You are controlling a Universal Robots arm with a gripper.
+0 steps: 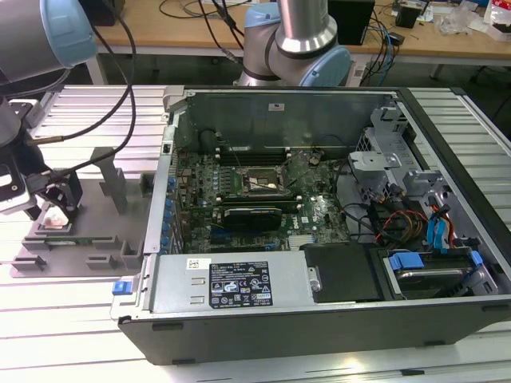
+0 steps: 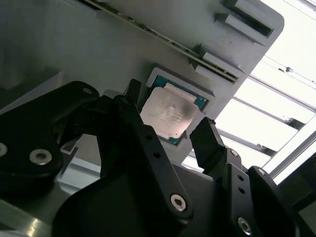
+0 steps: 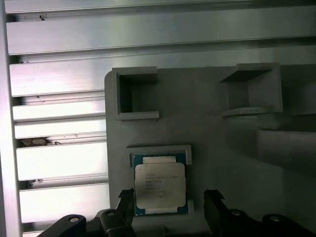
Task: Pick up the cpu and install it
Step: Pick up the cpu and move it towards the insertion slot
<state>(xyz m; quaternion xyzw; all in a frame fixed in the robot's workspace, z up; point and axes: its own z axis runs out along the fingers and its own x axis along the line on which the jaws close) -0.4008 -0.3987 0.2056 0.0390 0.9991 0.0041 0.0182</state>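
So, lining up on the cpu

Gripper (image 2: 169,112) is spread wide, straddling the cpu (image 3: 160,183), which sits flat in its pocket on the grey tray (image 3: 222,148). I'd say stay centred, square to its edges, and squeeze gently.

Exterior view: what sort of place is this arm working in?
Probably a robotics lab bench for computer assembly: an opened desktop computer case lies on a slotted aluminium table, a grey fixture tray beside it holds the cpu, and cable-strewn wooden desks stand behind.
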